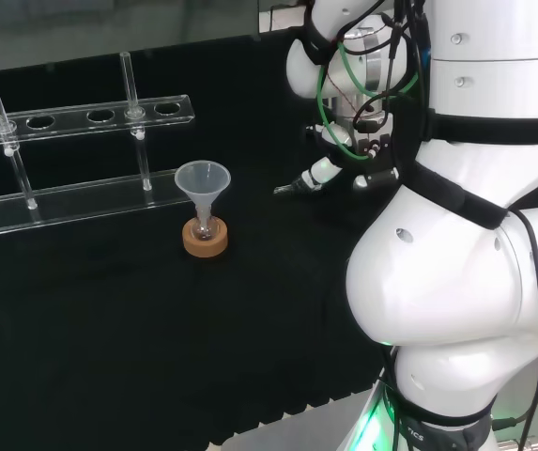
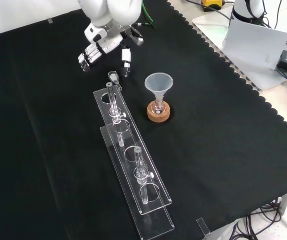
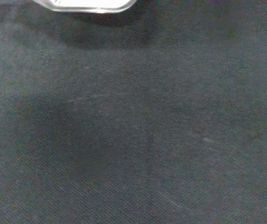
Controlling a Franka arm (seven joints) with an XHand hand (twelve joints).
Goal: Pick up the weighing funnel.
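Rack point(image 2: 156, 225) nearest, funnel point(image 2: 159, 82) beside (hand point(image 2: 102, 43) beyond)

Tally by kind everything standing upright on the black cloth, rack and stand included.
Rack: 1
Funnel: 1
Small flask: 1
Cork ring: 1
Total: 4

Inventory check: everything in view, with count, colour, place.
cloth: one, black, covers the bench
rack: one, clear, left of the funnel in the front view
rack posts: two, clear, upright in the rack
funnel: one, clear, stem in the flask
flask: one, clear, on the cork ring
cork ring: one, tan, mid-cloth
small clear piece: one, perhaps the weighing funnel, at the rack's far end
arm: one, white
hand: one, black and white, open, above that piece
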